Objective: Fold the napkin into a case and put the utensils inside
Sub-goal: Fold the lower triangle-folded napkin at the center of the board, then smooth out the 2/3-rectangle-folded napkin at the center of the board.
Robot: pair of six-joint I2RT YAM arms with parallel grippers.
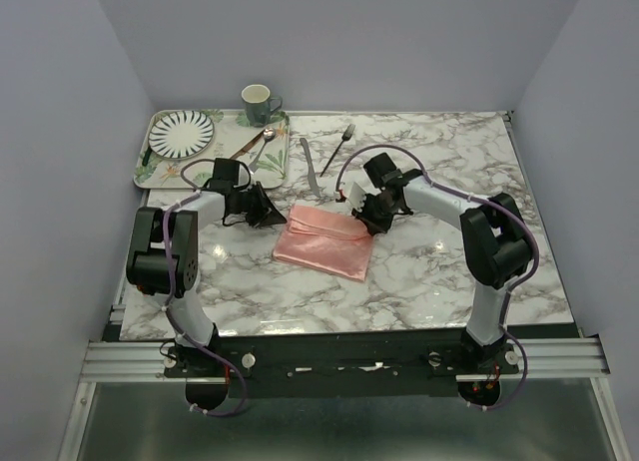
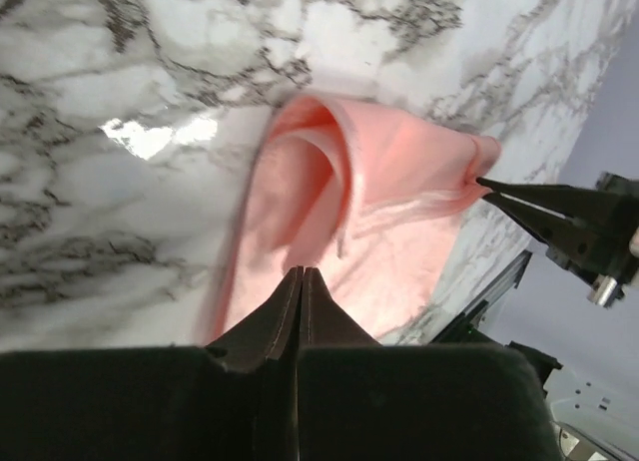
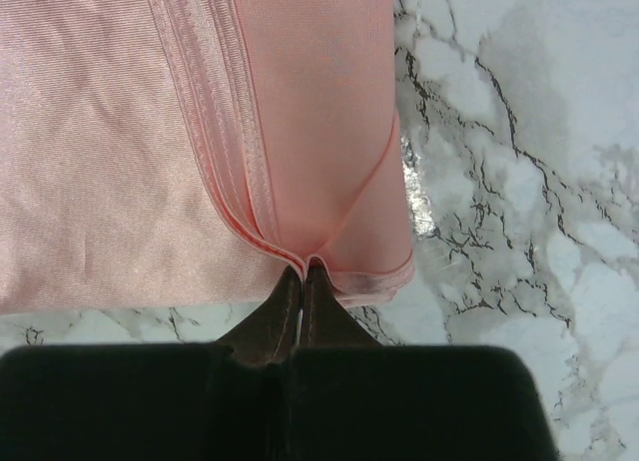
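The right end effector grips the napkin [image 1: 321,236], which lies partly folded at the centre of the counter [image 1: 449,271].

Risk: unequal arm travel can skew the fold or pull a thin hem out of a pinch. The stacked layers would then spring open.

Left end effector [image 2: 303,276]: fingers pressed together, empty, at the napkin's left side.

Right end effector [image 3: 303,271]: fingers pressed together, pinching the layered hems at the napkin's upper-right corner.

The fork [image 1: 344,142] and knife [image 1: 310,169] lie above the napkin in the top view, not yet inserted.
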